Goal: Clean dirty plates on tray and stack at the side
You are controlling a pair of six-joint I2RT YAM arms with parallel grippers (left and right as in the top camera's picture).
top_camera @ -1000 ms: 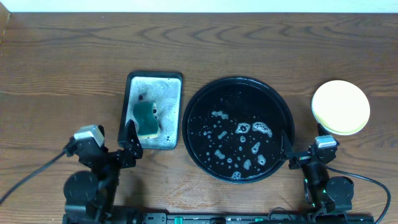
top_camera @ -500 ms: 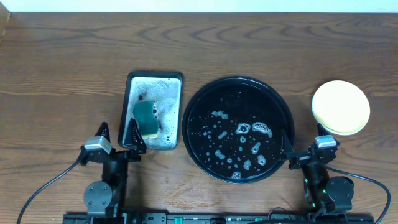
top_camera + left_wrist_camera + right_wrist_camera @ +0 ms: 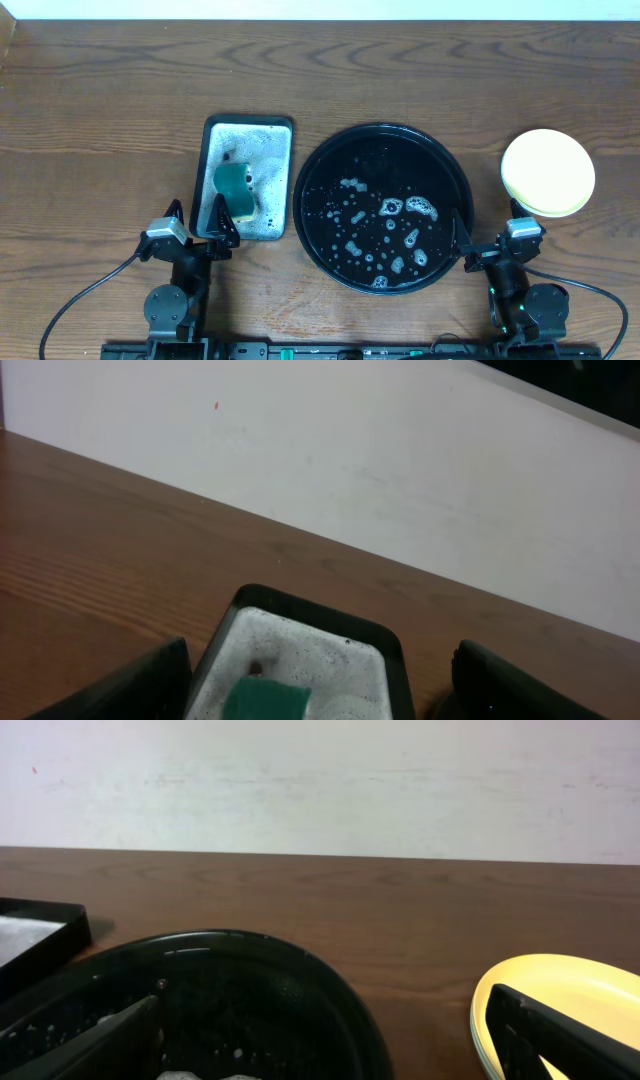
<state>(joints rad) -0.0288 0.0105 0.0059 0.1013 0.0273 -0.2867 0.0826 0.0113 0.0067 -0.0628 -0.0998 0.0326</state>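
Left gripper shifted right, near sponge, jaws open, empty, right gripper likewise, tray suds plain overhead.

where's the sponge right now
In the overhead view the green sponge lies in the foamy rectangular tray, left of the round black tray and just ahead of the left end effector.
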